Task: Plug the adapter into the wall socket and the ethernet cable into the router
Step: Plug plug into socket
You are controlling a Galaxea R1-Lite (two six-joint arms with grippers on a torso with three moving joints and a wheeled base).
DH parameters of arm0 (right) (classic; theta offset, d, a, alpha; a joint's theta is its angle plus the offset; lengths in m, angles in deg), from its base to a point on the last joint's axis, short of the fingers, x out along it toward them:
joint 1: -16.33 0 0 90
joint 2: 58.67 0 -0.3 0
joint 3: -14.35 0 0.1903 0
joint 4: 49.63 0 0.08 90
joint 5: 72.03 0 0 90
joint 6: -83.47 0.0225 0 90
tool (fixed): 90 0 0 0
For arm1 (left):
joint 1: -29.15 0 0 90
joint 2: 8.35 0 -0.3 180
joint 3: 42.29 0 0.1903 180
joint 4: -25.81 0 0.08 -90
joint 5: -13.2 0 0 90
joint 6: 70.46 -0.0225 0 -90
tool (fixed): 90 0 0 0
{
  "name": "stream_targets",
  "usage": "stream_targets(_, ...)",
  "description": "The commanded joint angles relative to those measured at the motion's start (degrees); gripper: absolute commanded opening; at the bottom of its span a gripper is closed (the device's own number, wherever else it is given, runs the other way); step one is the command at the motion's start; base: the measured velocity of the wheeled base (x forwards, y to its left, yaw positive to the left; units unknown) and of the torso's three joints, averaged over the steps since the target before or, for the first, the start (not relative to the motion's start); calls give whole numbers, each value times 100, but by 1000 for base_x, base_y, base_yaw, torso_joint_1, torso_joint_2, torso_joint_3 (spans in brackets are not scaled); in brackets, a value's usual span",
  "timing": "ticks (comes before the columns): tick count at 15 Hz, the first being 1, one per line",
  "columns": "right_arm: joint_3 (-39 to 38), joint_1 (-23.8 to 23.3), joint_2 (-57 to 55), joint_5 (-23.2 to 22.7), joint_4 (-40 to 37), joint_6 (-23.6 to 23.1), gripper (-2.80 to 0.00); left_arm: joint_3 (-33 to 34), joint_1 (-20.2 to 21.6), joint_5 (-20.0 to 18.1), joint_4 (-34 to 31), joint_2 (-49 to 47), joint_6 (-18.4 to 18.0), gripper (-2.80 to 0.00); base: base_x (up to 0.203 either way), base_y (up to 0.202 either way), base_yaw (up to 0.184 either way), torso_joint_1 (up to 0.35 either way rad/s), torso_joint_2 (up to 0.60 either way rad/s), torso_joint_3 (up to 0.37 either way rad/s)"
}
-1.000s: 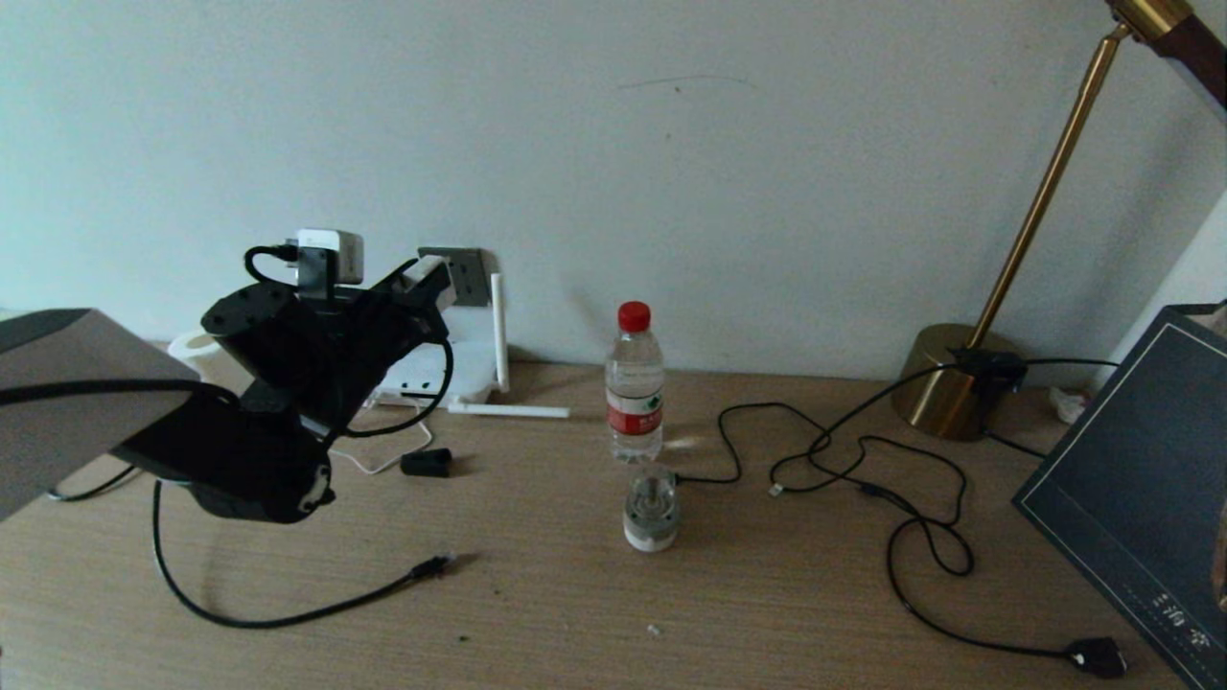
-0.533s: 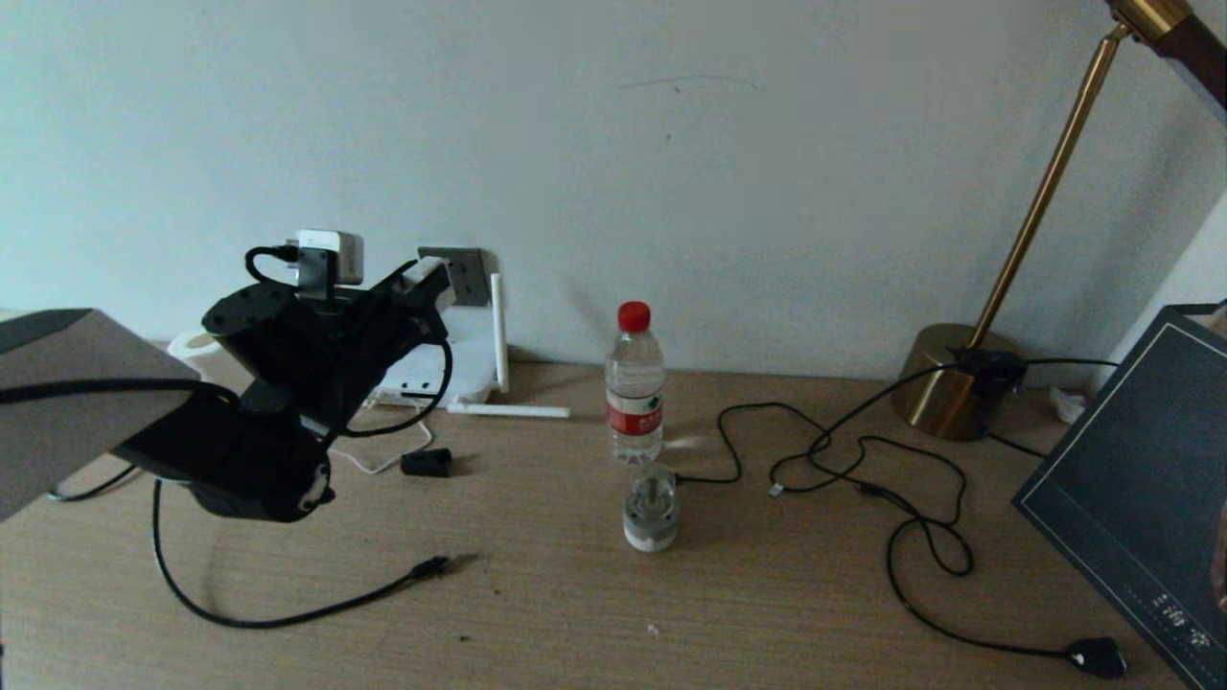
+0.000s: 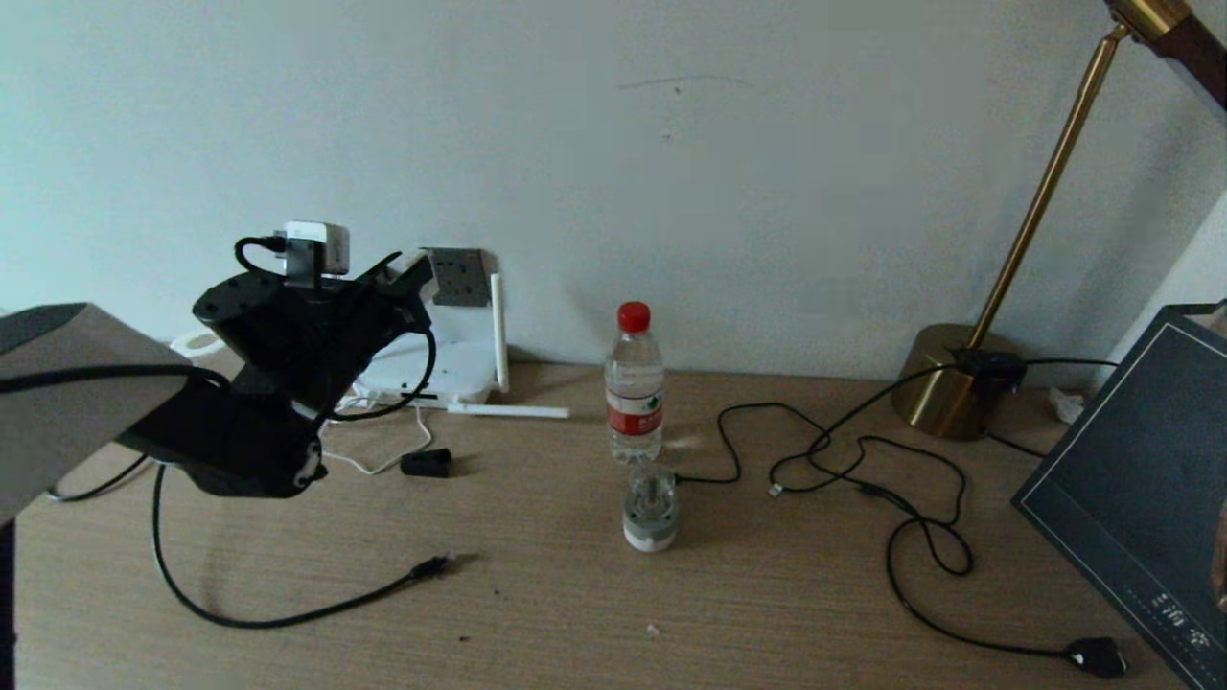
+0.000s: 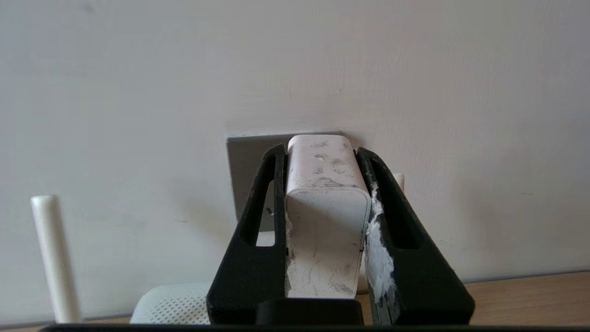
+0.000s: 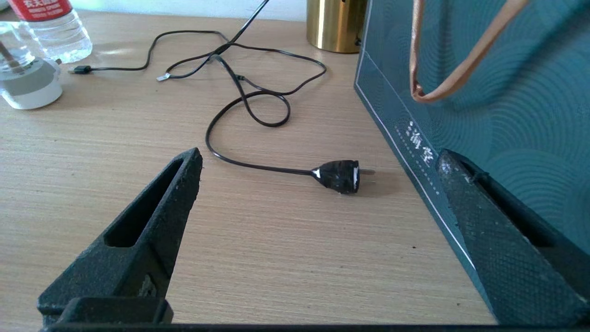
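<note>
Left gripper [image 4: 322, 157] with its two black fingers [image 4: 258, 221] closed narrowly on the adapter [image 4: 325, 216], held level in front of the wall socket [image 4: 244, 166]. The adapter is a small white block with rounded edges, its casing scuffed with grey marks; its front end lies against or just short of the grey socket plate, contact not discernible. In the head view the adapter [image 3: 410, 261] sits at the socket [image 3: 458, 276], above the white router [image 3: 451, 369], whose antenna [image 3: 497, 331] stands upright. The black ethernet cable [image 3: 288, 613] lies loose on the wooden table [image 3: 575, 613]. Right gripper [image 5: 318, 184]: parked over the table, jaws spread wide, holding nothing.
</note>
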Motion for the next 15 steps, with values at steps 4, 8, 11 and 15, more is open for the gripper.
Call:
stream_targets(4,0,2,2,0,1,0,0,-342,-18,39,64,-322,-20,-280,0,0,0,0,0,0)
stream_targets(8,0,2,2,0,1,0,0,-334,-3,38,69,-295,-29,-280,0,0,0,0,0,0)
stream_targets(11,0,2,2,0,1,0,0,-342,-8,46,81,-375,-29,-280,0,0,0,0,0,0)
stream_targets(15,0,-4,2,0,1,0,0,-626,-33,323,99,-626,17,-280,0,0,0,0,0,0)
